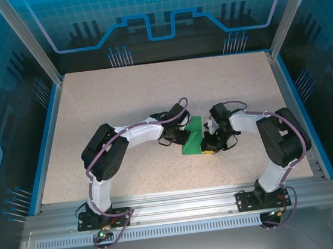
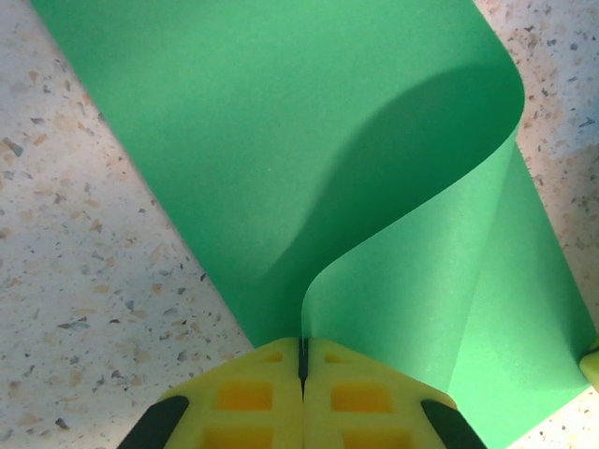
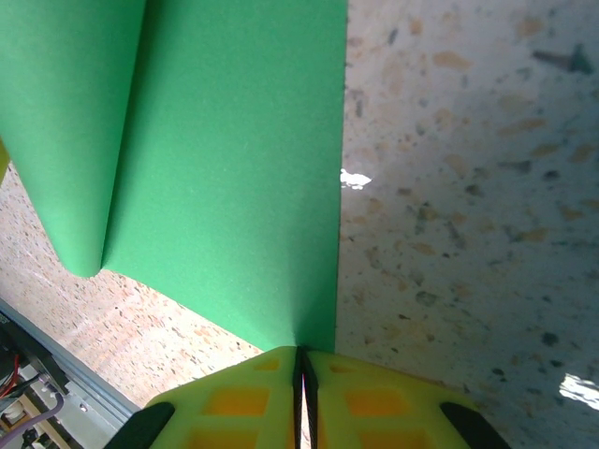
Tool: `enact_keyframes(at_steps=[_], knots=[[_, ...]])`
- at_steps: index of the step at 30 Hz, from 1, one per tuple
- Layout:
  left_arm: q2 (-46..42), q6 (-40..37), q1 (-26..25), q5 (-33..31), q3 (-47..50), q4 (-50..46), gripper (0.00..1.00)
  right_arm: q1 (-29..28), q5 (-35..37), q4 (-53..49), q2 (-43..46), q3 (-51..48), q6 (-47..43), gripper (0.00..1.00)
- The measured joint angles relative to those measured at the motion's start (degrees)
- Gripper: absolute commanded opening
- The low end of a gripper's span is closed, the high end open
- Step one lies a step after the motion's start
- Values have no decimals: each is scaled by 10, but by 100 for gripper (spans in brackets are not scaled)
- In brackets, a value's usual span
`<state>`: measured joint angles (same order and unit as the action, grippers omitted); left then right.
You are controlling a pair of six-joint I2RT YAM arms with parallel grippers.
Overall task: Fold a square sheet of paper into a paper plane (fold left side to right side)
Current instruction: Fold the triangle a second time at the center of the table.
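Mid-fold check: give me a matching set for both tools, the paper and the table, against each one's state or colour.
1 left tool
2 right tool
3 paper
4 table

a speckled beige
b shut on a straight paper edge
c bright green, bent
d shut where the paper curls over

Pairs: 1-d, 2-b, 3-c, 4-a

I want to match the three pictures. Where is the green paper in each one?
Top external: green paper mid speckled table, between left tool and right tool.
Left wrist: top and right, curled over, edge pinched in the yellow tool at the bottom.
Right wrist: left half, edge pinched at the bottom.
Shared landmark: the speckled table beside it.
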<state>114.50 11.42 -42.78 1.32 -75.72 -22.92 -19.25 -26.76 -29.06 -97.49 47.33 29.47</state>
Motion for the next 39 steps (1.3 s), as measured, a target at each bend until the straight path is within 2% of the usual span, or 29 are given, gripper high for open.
enact_keyframes(at_steps=[39], knots=[[10,0,0,-6,-6,0,8,0,0,-1,-2,2,-2,13]])
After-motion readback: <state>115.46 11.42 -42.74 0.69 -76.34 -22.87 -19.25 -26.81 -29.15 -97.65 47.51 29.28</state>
